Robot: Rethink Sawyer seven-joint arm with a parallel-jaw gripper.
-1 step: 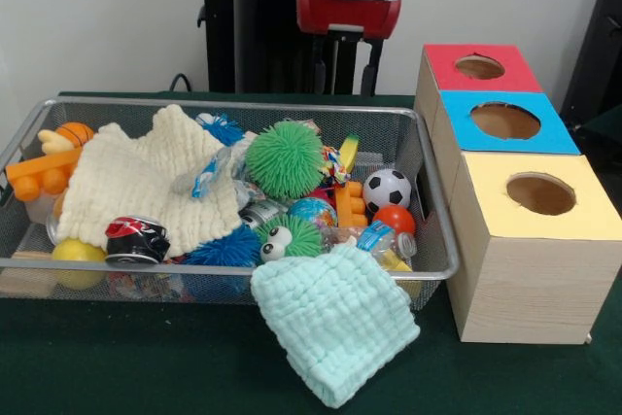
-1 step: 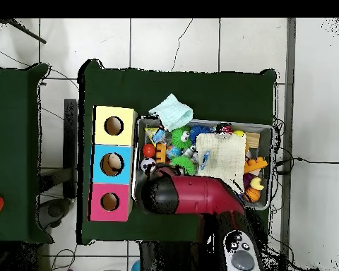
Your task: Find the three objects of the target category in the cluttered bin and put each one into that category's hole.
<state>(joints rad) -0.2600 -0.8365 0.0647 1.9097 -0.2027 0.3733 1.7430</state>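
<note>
One bin held two cloths, one draped over its near rim; three boxes stood right; gripper jaws hung open, empty.

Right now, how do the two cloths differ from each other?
The cream cloth lies spread inside the wire bin, over some toys; the mint cloth hangs over the bin's front rim onto the green table. The cream cloth looks wider; the mint cloth is more bunched. Both have a waffle-like weave.
</note>
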